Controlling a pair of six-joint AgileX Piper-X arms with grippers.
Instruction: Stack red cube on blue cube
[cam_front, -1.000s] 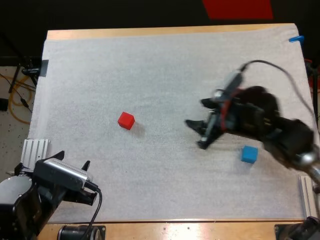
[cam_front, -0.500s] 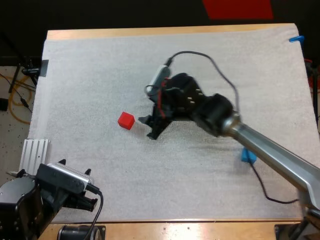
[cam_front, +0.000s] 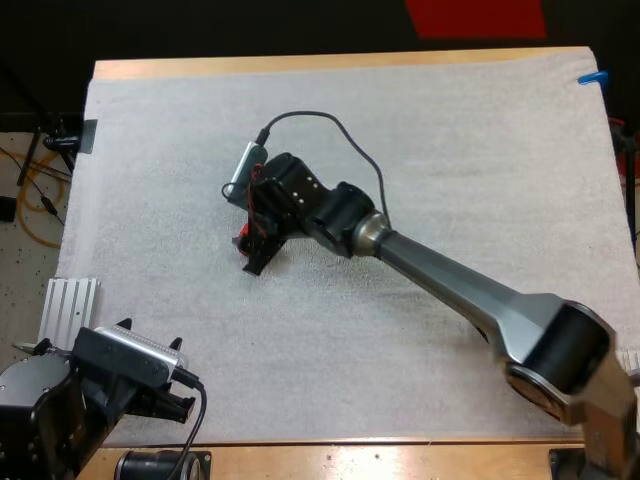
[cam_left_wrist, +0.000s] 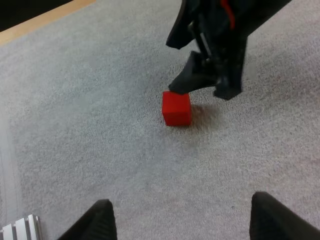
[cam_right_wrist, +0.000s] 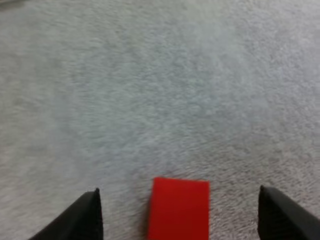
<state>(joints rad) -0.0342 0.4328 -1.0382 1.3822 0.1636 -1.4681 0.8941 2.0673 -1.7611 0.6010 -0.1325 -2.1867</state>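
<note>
High overhead; right wrist near red cube (cam_left_wrist: 176, 108).

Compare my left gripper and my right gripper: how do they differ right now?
The right gripper is out on the mat at the red cube; the left gripper sits by the mat's near left corner, far from it. The cube lies below the right gripper's fingers; only bare mat lies between the left gripper's. Both are open, holding nothing.

A light wooden table (cam_front: 300, 65) carries a white textured mat (cam_front: 450, 150) that covers nearly all its top, with pale speckled floor (cam_front: 25, 255) to its left
</note>
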